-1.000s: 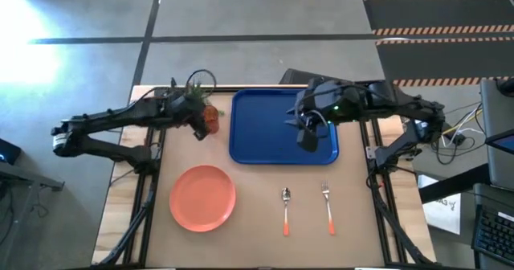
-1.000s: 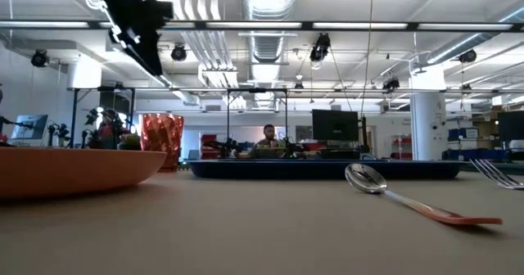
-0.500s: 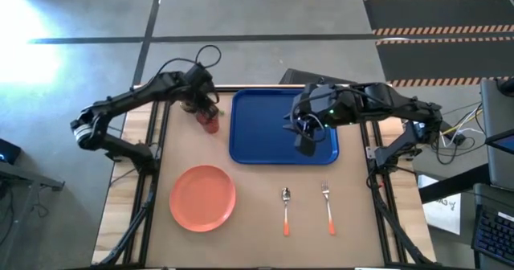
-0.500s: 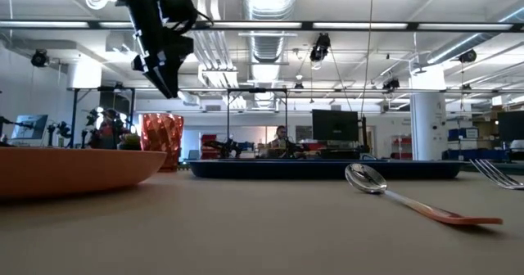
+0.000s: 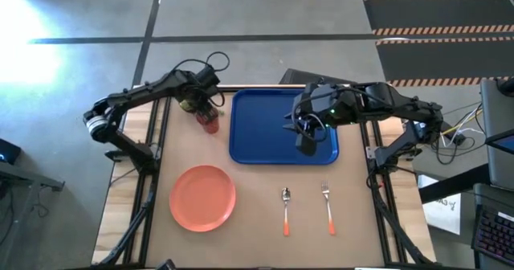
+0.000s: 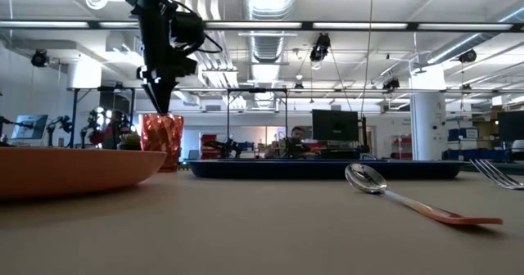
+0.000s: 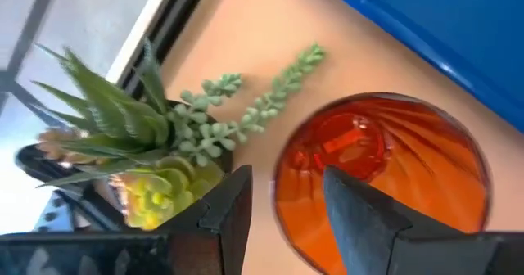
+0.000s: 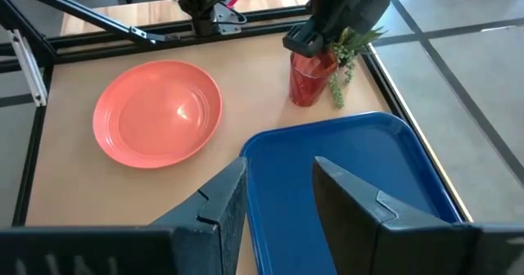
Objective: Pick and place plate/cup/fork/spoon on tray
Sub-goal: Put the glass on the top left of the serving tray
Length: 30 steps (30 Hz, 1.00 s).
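Note:
The dark-red cup stands upright on the table left of the blue tray, beside a small potted plant. My left gripper is open and points down right over the cup. In the low view its tips are at the cup's rim. My right gripper hovers open and empty over the tray's right part. The orange plate, the spoon and the fork lie flat on the table nearer the front. My left gripper comes from above, pointing down, with one finger over the cup's mouth and the other outside the rim on the plant's side. I cannot tell whether either finger touches the rim. The cup stands upright on the table.
The potted plant stands close against the cup's left side, at the table's far left. Bare table lies between the plate and the spoon and in front of the tray. People and equipment show far behind the table in the low view.
My left gripper has come down from high above the table toward the cup, and now points straight down over it. The left arm's elbow has swung toward the far edge. The cup has stayed in place.

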{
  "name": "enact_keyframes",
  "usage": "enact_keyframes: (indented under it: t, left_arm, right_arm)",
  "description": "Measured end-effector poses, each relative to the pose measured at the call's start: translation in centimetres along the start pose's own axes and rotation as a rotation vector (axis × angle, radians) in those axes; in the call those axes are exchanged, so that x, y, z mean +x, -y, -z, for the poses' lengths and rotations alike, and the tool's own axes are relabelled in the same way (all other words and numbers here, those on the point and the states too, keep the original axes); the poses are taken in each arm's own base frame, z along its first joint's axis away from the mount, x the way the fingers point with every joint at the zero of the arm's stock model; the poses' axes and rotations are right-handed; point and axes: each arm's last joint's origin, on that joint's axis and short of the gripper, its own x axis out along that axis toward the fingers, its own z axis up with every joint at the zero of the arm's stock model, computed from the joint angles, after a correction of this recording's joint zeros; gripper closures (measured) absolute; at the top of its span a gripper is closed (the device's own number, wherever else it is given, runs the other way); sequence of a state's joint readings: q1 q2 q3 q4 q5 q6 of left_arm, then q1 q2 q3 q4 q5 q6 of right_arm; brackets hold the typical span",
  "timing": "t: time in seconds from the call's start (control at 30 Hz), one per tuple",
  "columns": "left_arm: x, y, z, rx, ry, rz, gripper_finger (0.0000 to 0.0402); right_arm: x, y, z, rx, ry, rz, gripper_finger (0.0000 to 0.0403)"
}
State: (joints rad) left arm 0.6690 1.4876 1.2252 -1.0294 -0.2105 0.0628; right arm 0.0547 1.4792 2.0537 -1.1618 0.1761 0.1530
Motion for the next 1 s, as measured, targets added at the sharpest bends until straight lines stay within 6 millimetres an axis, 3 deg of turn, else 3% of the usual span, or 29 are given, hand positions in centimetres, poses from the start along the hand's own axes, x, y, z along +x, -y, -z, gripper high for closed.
enact_keyframes:
  t: [0.37,0.73,1.0]
  left_arm:
    - [0.2,-0.2,-0.2,-0.008,-0.004,0.043,0.0267]
    - [3.2,0.5,-0.9,0.028,-0.102,0.080,0.0267]
    - [4.0,0.6,-1.1,0.061,-0.132,0.084,0.0281]
  right_arm:
    - [0.0,0.0,0.0,0.003,0.000,0.000,0.0278]
    - [0.0,0.0,0.0,0.003,0.000,0.000,0.0280]
    - [0.0,0.0,0.0,0.003,0.001,0.008,0.0281]
